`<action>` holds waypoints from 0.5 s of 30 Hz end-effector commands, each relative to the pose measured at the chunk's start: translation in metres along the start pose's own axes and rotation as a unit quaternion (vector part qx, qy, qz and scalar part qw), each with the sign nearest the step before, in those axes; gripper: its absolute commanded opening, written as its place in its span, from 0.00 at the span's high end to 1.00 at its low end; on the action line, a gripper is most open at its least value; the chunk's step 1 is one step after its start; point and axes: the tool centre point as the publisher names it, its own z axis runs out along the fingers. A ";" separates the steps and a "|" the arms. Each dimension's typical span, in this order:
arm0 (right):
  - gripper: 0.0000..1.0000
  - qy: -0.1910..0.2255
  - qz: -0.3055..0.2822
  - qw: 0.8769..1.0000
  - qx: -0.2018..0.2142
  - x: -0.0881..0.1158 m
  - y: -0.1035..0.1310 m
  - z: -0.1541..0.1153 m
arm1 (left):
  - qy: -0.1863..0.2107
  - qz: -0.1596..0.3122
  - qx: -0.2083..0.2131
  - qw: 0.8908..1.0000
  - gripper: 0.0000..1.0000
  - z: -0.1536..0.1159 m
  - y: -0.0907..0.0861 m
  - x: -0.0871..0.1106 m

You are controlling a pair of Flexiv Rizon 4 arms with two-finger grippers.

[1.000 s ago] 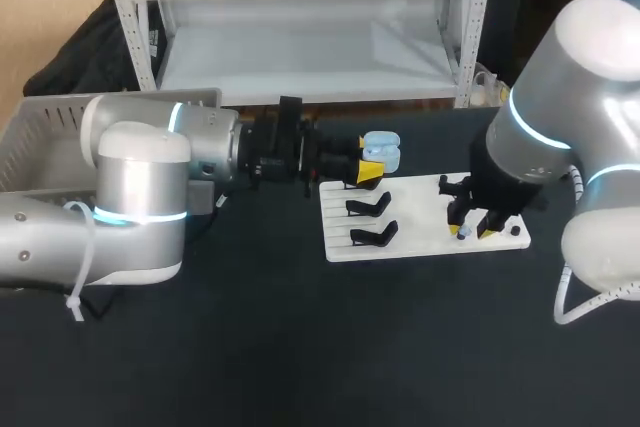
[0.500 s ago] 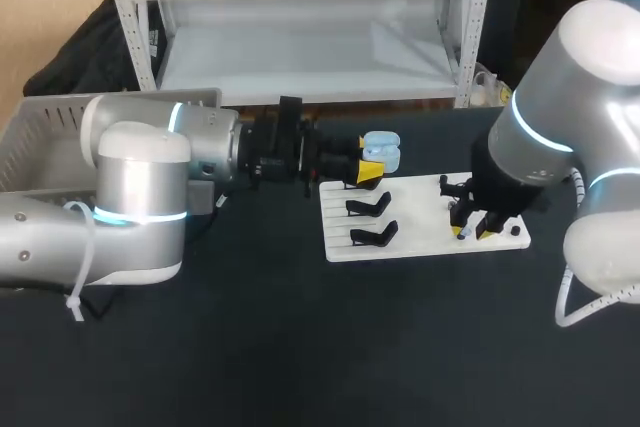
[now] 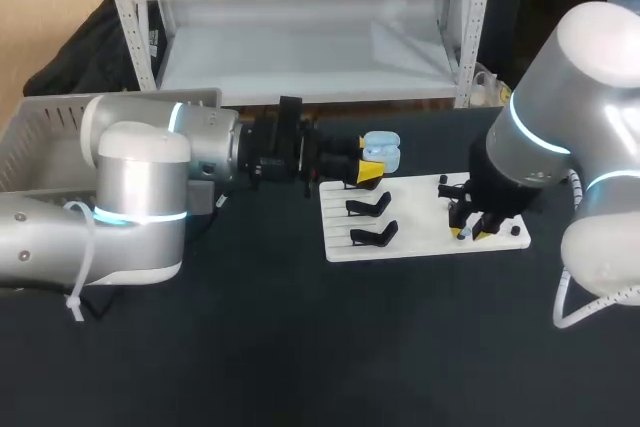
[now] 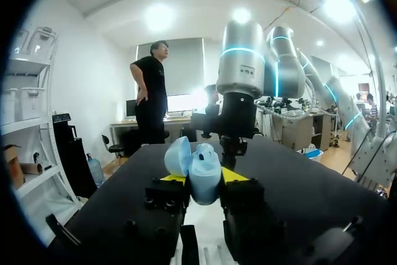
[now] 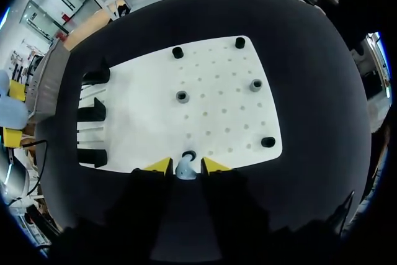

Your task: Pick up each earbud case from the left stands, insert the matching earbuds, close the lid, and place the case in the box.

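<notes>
Right wrist view: the right end effector (image 5: 186, 164) hangs low over the near edge of a white pegboard (image 5: 217, 103), with a pale blue earbud (image 5: 184, 170) between its yellow tips; whether it is clamped on the earbud I cannot tell. Just ahead of the earbud sits a small black socket (image 5: 189, 154), and further ahead five more sockets (image 5: 182, 96) are scattered over the board. Off to one side of the end effector, three black stands (image 5: 93, 113) line the board's left edge. Around the board lies the dark table (image 5: 310, 60).

Seen from the left wrist, the left end effector (image 4: 204, 178) is clamped on a pale blue earbud case (image 4: 205, 169), one yellow tip on each side, and the lid (image 4: 178, 156) stands open. Straight ahead of it, the right arm (image 4: 239, 60) comes down to the board. From the head view, the grey box (image 3: 40, 147) lies well behind the left end effector, beside the left arm (image 3: 140, 187).

Since a second ago the right arm has shifted only slightly over the same spot; the left arm and the case have not moved
</notes>
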 end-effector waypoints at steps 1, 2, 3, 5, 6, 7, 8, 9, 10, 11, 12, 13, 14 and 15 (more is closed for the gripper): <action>0.76 -0.001 0.000 1.000 0.001 0.000 0.001 0.001 | 0.001 0.000 -0.002 1.000 1.00 0.000 -0.001 0.000; 0.77 -0.001 0.000 1.000 0.001 0.000 0.001 0.001 | 0.001 0.000 -0.002 1.000 1.00 0.000 -0.001 0.000; 0.79 -0.001 0.001 1.000 0.001 -0.001 0.000 0.001 | 0.001 0.000 -0.002 1.000 1.00 0.000 -0.001 0.000; 0.86 -0.001 0.001 1.000 0.001 -0.001 0.000 0.001 | 0.001 0.000 -0.002 1.000 1.00 0.000 -0.001 0.000; 0.89 -0.001 0.001 1.000 0.002 -0.001 0.000 0.001 | 0.001 0.000 -0.002 1.000 1.00 0.000 -0.001 0.000; 0.91 -0.001 0.001 1.000 0.002 -0.001 0.000 0.001 | 0.001 0.000 -0.002 1.000 1.00 0.000 -0.001 0.000; 0.92 -0.001 0.001 1.000 0.002 -0.001 0.000 0.001 | 0.001 0.000 -0.002 1.000 1.00 0.000 -0.001 0.000; 0.95 -0.001 0.002 1.000 0.002 0.000 0.000 0.001 | 0.001 0.000 -0.002 1.000 1.00 0.000 -0.001 0.000; 1.00 -0.001 0.002 1.000 0.003 0.000 -0.001 0.000 | 0.001 0.000 -0.002 1.000 1.00 0.000 -0.001 0.000; 1.00 -0.001 0.002 1.000 0.003 0.000 -0.001 0.000 | 0.001 0.000 -0.002 1.000 1.00 0.000 -0.001 0.000; 1.00 -0.001 0.002 1.000 0.003 0.000 -0.001 -0.001 | 0.001 0.000 -0.002 1.000 1.00 0.000 -0.001 0.000; 1.00 -0.002 0.002 1.000 0.003 0.001 -0.001 -0.002 | 0.001 0.000 -0.002 1.000 1.00 0.000 -0.001 0.000; 1.00 -0.002 0.002 1.000 0.003 0.001 -0.001 -0.002 | 0.001 0.000 -0.002 1.000 1.00 0.000 -0.001 0.000; 1.00 -0.003 0.002 1.000 0.002 0.001 -0.001 -0.004 | 0.001 0.000 -0.002 1.000 1.00 0.000 -0.001 0.000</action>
